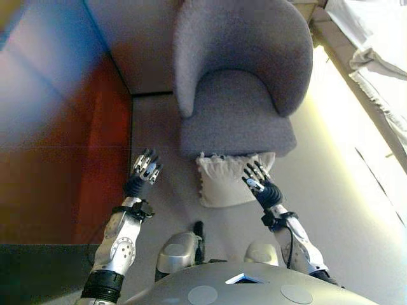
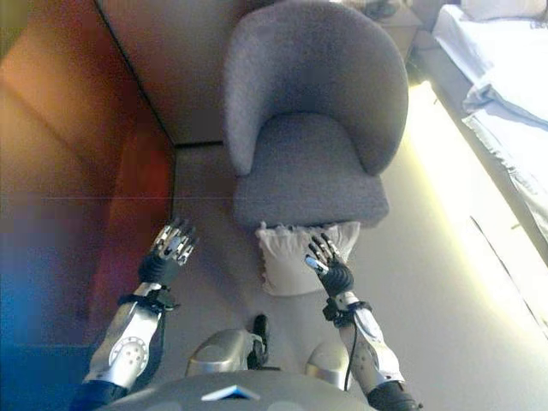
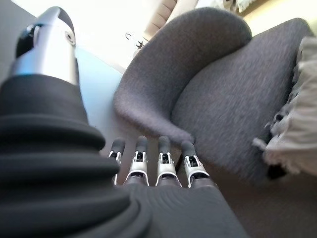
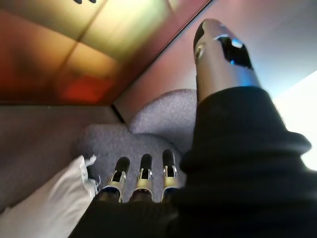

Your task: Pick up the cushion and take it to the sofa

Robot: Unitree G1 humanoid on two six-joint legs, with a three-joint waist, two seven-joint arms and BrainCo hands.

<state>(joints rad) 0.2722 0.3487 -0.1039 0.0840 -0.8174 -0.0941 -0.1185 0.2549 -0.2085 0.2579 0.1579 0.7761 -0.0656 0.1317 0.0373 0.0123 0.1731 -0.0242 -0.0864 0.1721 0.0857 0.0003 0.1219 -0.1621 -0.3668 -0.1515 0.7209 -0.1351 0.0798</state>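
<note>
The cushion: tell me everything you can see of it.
The cushion is off-white, soft-looking fabric with a frilled or tufted edge, roughly square. It lies on the grey floor right in front of the grey armchair, its far edge against or slightly under the chair's base. No hand holds it: the right hand hangs open above its right side, and the left hand is open, off to its left, apart from it.
</note>
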